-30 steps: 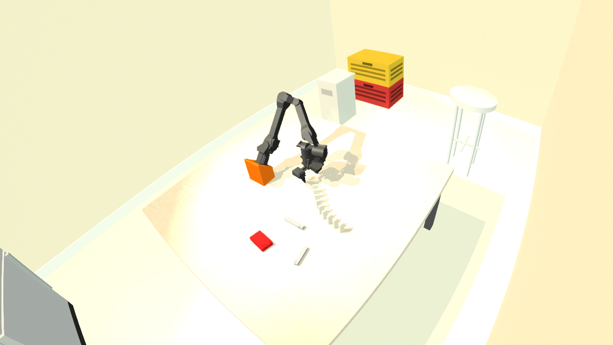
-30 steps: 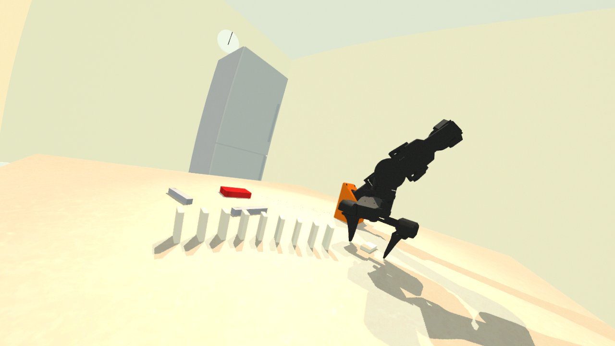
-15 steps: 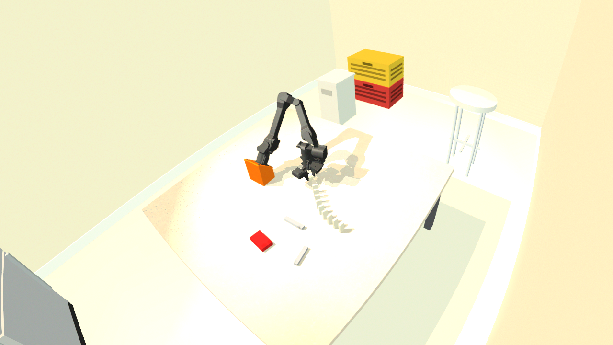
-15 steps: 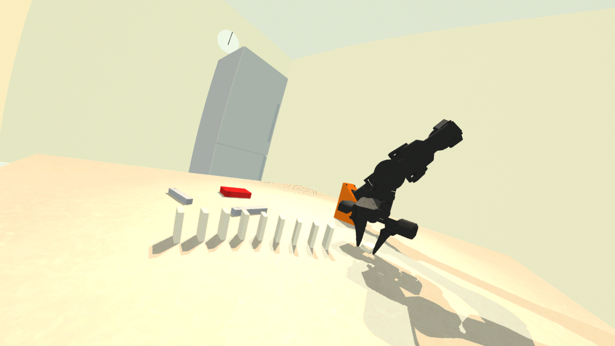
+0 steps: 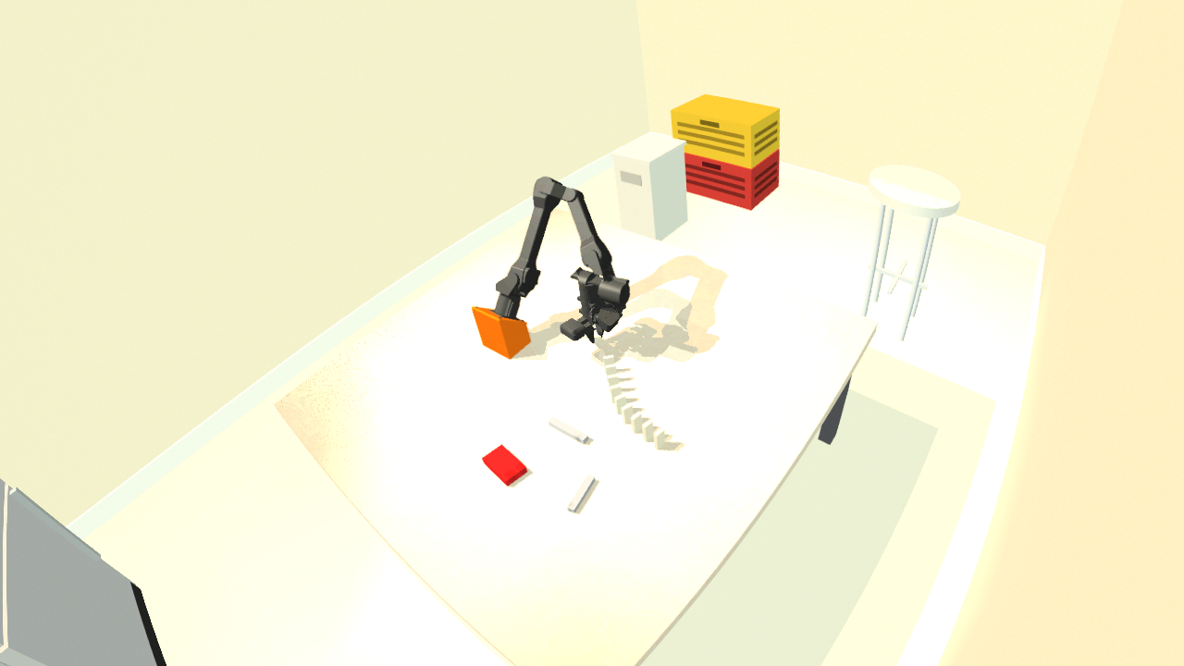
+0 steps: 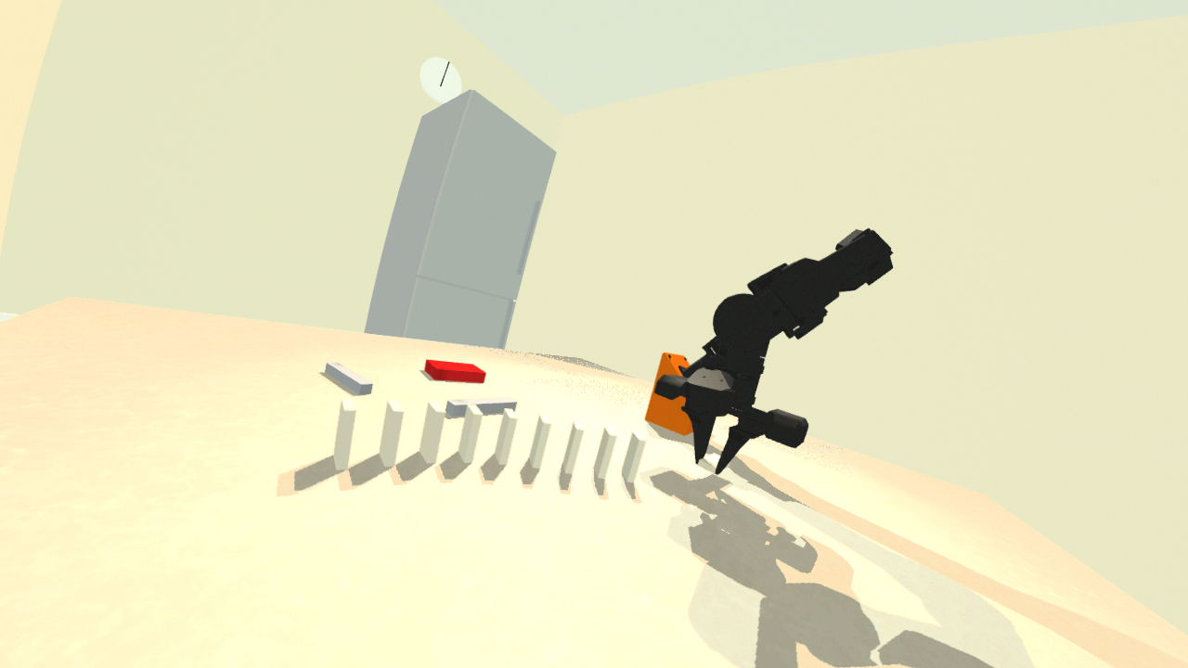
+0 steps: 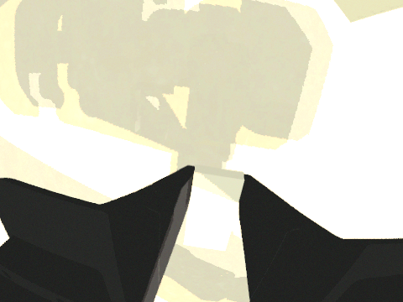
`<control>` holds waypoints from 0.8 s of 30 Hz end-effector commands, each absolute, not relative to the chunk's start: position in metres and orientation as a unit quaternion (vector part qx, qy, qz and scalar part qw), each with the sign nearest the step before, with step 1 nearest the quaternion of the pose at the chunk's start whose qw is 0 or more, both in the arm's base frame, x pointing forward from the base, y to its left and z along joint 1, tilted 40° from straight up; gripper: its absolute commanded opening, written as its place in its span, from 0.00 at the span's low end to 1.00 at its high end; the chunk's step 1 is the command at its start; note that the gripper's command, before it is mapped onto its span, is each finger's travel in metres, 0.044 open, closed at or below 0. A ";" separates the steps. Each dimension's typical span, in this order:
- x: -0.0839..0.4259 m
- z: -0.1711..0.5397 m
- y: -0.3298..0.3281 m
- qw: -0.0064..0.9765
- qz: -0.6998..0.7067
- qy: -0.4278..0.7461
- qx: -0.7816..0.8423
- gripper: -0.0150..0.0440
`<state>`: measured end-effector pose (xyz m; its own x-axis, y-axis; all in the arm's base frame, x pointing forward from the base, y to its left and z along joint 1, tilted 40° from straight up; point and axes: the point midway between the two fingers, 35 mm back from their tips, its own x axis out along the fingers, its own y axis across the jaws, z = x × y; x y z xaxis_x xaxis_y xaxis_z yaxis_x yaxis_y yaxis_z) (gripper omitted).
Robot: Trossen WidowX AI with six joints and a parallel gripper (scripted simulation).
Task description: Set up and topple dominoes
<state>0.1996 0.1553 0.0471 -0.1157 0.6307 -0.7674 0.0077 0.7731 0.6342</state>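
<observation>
A row of several pale dominoes (image 5: 633, 397) (image 6: 490, 436) stands on the table. My gripper (image 5: 591, 334) (image 6: 713, 461) (image 7: 217, 178) is down at the table just past the row's end nearest the orange arm base (image 5: 499, 331) (image 6: 666, 400). In the wrist view it is shut on a pale domino (image 7: 213, 213) that lies flat between the fingers; the top and exterior views hide this domino behind the fingers. Two more loose dominoes lie flat: one (image 5: 569, 430) (image 6: 480, 405) close beside the row, the other (image 5: 583, 493) (image 6: 348, 378) further out near the row's far end.
A flat red block (image 5: 505, 464) (image 6: 454, 370) lies near the loose dominoes. A white box (image 5: 651, 194), stacked yellow (image 5: 726, 128) and red crates (image 5: 733, 178) and a stool (image 5: 910, 194) stand behind the table. A grey fridge (image 6: 457, 224) stands at the wall.
</observation>
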 end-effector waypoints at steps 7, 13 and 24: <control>0.210 0.140 0.075 0.634 0.251 0.695 0.228 0.44; 0.211 0.155 0.061 0.633 0.251 0.696 0.228 0.44; 0.292 0.196 0.090 0.638 0.233 0.694 0.239 0.44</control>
